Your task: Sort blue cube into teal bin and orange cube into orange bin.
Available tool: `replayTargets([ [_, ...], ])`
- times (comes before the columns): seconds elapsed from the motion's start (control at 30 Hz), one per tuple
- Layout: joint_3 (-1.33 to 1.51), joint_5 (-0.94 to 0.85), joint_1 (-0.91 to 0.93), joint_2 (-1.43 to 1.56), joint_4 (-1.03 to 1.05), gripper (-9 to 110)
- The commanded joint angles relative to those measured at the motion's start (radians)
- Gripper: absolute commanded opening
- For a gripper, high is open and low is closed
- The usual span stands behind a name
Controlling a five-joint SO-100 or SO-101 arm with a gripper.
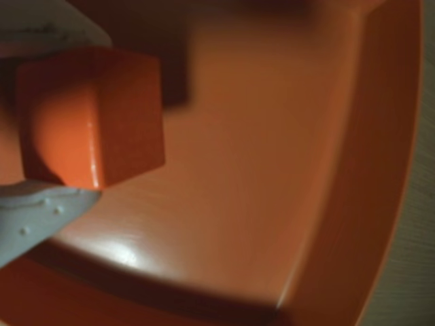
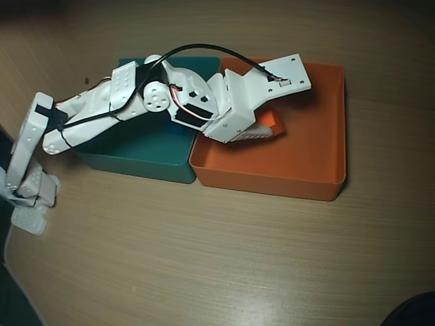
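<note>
In the wrist view my gripper (image 1: 88, 115) is shut on the orange cube (image 1: 95, 115), with one white finger above it and one (image 1: 34, 217) below it. The cube hangs over the floor of the orange bin (image 1: 272, 170) and casts a shadow on it. In the overhead view the arm reaches across the teal bin (image 2: 136, 153), and the gripper (image 2: 272, 125) is inside the left part of the orange bin (image 2: 312, 156), where a bit of the orange cube (image 2: 270, 120) shows. Only a bit of the blue cube is visible, in the teal bin just below the arm; the arm covers much of the teal bin.
The two bins stand side by side on a wooden table (image 2: 204, 258), teal on the left and orange on the right in the overhead view. The arm's base (image 2: 27, 183) is at the left edge. A dark object (image 2: 414, 312) sits at the bottom right corner.
</note>
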Motion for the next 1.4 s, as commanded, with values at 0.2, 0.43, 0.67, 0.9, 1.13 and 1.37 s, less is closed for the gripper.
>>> replayTargets([
  [0.2,-0.084,0.002,0.014,0.032,-0.006,40],
  [0.43,-0.089,0.003,0.014,0.041,-0.006,47],
  [0.67,-0.092,0.003,0.015,0.041,-0.006,34],
  [0.9,-0.091,0.005,0.015,0.044,-0.009,10],
  [1.13,-0.083,0.038,0.037,0.137,-0.003,-7],
  [1.37,0.049,0.118,0.112,0.383,-0.002,-5],
])
